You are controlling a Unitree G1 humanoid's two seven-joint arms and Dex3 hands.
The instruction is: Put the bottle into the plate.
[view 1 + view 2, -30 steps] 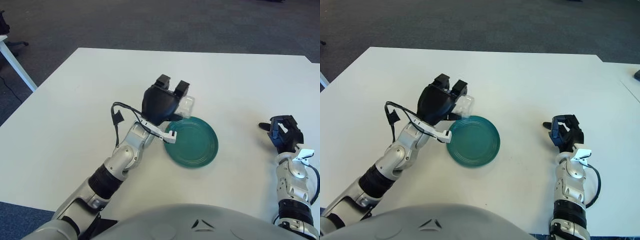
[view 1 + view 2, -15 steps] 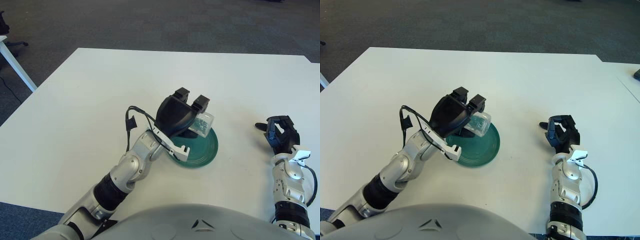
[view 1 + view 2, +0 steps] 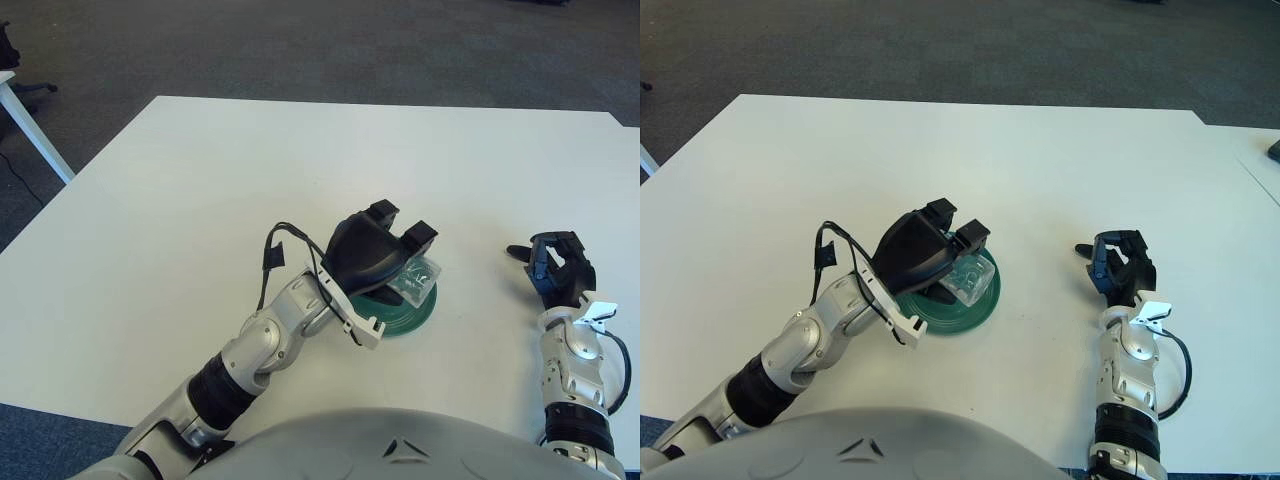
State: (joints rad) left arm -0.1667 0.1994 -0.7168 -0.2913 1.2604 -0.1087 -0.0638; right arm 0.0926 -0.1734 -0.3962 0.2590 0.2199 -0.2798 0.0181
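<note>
Dark grey carpet (image 3: 300, 45) is filling the top of the frame, running behind the far edge of a large white table (image 3: 180, 200) that is taking up most of the view. At the upper left edge, a white leg of another table (image 3: 30, 125) is slanting down across the carpet, with a dark chair base just above it. At the right edge of the right eye view, a second white surface (image 3: 1262, 160) is sitting just beside the main table's corner.

Along the bottom centre, the robot's grey torso (image 3: 400, 445) is curving into view.

The left hand (image 3: 378, 255) is reaching from the lower left toward the middle of the frame, hanging over the green plate (image 3: 415, 318), which is lying flat on the table just right of centre. Its black fingers (image 3: 418, 235) are curling around the clear bottle (image 3: 972, 276), gripping it. The bottle is lying on its side low over the plate's inner area; whether it is touching the plate cannot be told.

The right hand (image 3: 560, 268) is showing at the right side of the frame, well apart from the plate, with its dark fingers loosely curled and holding nothing.
</note>
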